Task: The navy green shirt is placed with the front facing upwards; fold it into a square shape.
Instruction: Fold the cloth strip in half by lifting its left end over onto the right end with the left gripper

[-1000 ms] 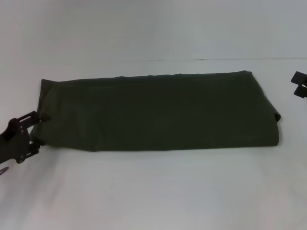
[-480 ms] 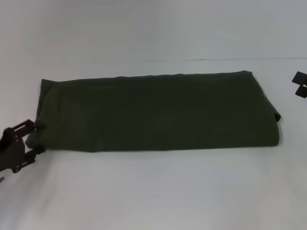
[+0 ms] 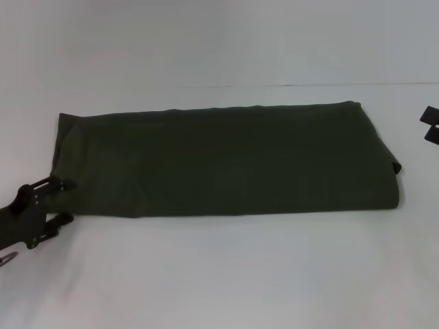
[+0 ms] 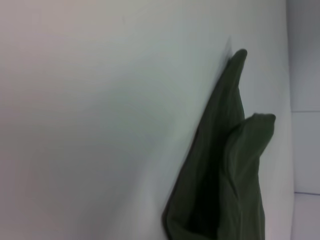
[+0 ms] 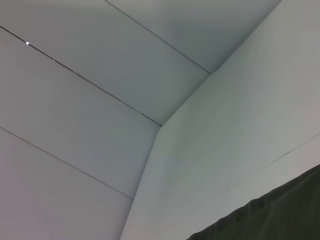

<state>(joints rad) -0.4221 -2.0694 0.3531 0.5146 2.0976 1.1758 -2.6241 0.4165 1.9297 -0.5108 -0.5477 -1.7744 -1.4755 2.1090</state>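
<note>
The navy green shirt (image 3: 226, 161) lies on the white table (image 3: 226, 274) folded into a long flat band running left to right. No print, collar or label shows. My left gripper (image 3: 66, 201) is open at the band's left front corner, with one finger over the cloth edge and the other on the table just in front of it. The left wrist view shows a raised fold of the shirt (image 4: 225, 170). My right gripper (image 3: 431, 124) hangs at the right edge of the head view, apart from the shirt's right end. A strip of the shirt shows in the right wrist view (image 5: 270, 220).
The white table runs well beyond the shirt at the front and on both sides. A pale wall (image 3: 219, 41) rises behind the table's back edge, and its panel seams show in the right wrist view (image 5: 100, 90).
My left gripper has dropped toward the table's front and then shifted a little right, to the shirt's left front corner. The shirt and the right gripper have not moved.
</note>
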